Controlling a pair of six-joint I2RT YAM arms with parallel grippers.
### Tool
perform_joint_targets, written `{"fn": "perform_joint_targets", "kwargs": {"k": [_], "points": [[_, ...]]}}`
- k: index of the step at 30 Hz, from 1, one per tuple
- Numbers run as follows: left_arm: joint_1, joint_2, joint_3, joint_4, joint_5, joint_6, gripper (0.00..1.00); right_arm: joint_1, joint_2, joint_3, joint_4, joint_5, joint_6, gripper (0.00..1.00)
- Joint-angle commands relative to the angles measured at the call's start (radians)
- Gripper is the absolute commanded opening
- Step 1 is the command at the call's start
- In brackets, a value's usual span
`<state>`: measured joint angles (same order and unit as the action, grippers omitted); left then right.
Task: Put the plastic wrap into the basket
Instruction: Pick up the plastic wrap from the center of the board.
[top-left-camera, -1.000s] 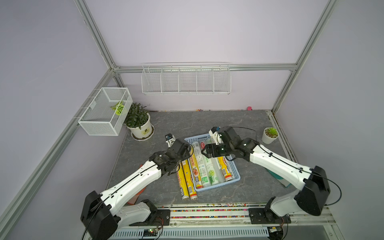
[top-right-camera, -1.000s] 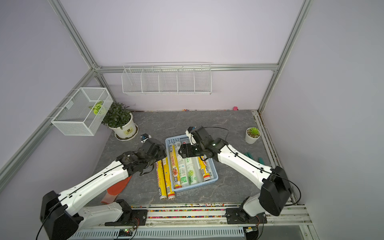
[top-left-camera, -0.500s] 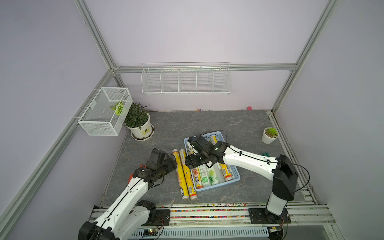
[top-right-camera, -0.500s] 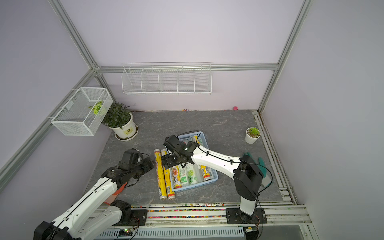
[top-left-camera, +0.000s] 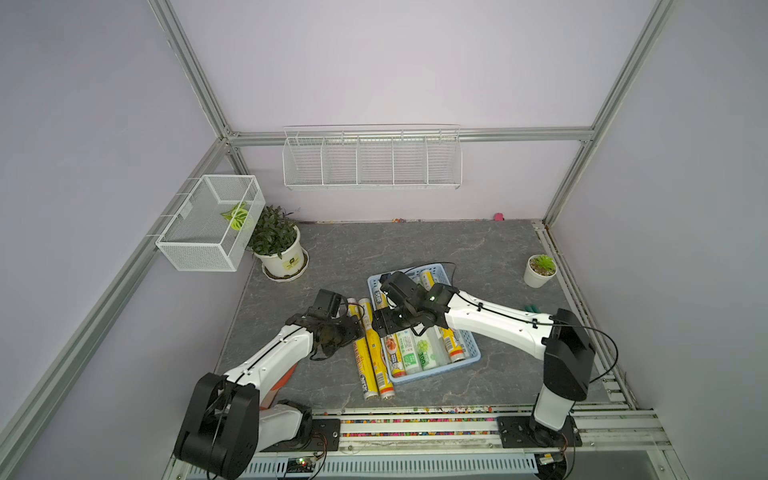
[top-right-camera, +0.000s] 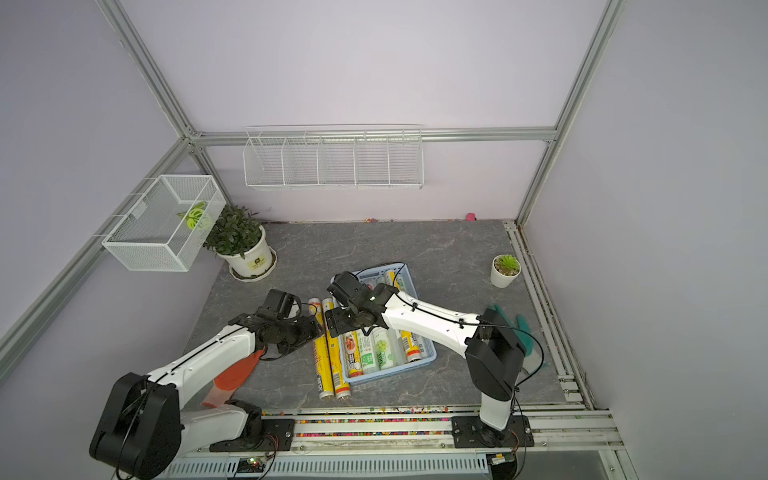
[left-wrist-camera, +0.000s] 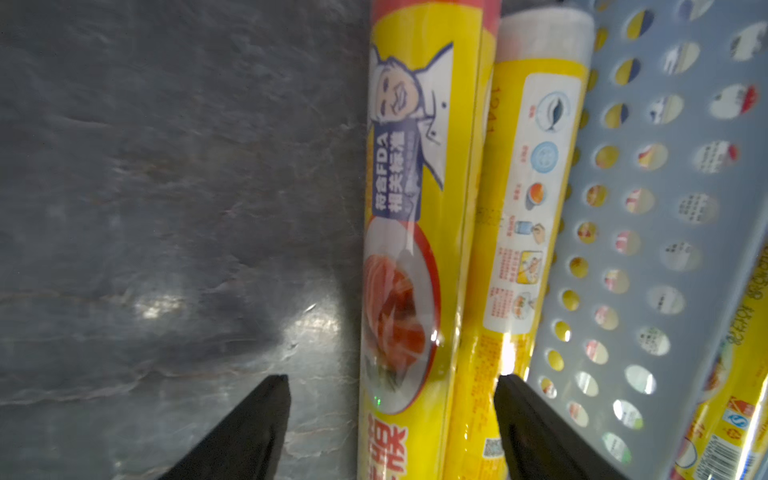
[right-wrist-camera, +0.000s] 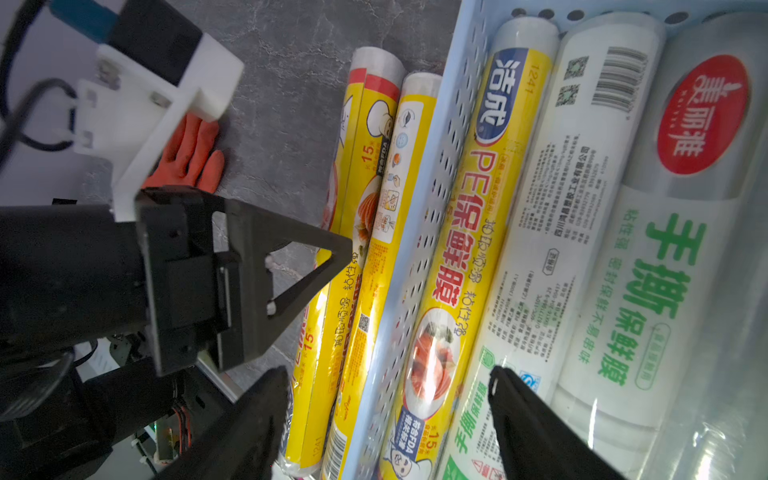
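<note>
Two yellow rolls of plastic wrap (top-left-camera: 370, 361) (top-right-camera: 328, 368) lie side by side on the table against the left wall of the light-blue basket (top-left-camera: 471, 353) (top-right-camera: 430, 353). Several more rolls (top-left-camera: 415, 353), yellow and clear-white with green print, lie inside it. My left gripper (top-left-camera: 353, 328) (left-wrist-camera: 392, 378) is open. In the left wrist view both outside rolls (left-wrist-camera: 407, 208) (left-wrist-camera: 519, 208) show between its fingers. My right gripper (top-left-camera: 380, 326) (right-wrist-camera: 388, 370) is open, hovering over the basket's left wall (right-wrist-camera: 436, 208), holding nothing. The two grippers are close together.
An orange glove (top-right-camera: 237, 374) lies under my left arm. A green glove (top-right-camera: 519, 328) lies at the right behind my right arm. A large potted plant (top-left-camera: 278, 245) and a small one (top-left-camera: 540, 270) stand at the back corners. A wire mesh box (top-left-camera: 212, 224) and a wire rack (top-left-camera: 372, 158) hang on the walls.
My left gripper has opened wider, drew back to the left, then came to the two outside rolls. My right gripper moved left from over the basket's middle to its left wall.
</note>
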<state>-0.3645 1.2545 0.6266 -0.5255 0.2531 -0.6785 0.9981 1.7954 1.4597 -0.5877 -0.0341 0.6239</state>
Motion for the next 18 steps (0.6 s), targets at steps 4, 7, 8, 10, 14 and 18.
{"fn": "perform_joint_targets", "kwargs": {"k": [4,7,8,10,14,18], "points": [[0.006,0.057,0.034,-0.003,0.024,0.034,0.84,-0.004,0.031,-0.01,-0.013,0.002,0.02,0.81],[0.006,0.084,0.046,-0.03,-0.009,0.041,0.81,-0.003,0.026,-0.029,0.011,0.006,0.036,0.82],[0.006,0.102,0.053,-0.048,-0.025,0.046,0.8,-0.004,0.02,-0.041,0.023,0.008,0.041,0.83],[0.005,0.134,0.064,-0.069,-0.047,0.042,0.78,-0.005,0.013,-0.054,0.036,0.012,0.041,0.83],[-0.009,0.183,0.086,-0.09,-0.076,0.036,0.75,-0.006,0.001,-0.074,0.048,0.027,0.05,0.9],[-0.028,0.21,0.111,-0.128,-0.148,0.021,0.75,-0.008,-0.007,-0.092,0.058,0.031,0.051,0.94]]}}
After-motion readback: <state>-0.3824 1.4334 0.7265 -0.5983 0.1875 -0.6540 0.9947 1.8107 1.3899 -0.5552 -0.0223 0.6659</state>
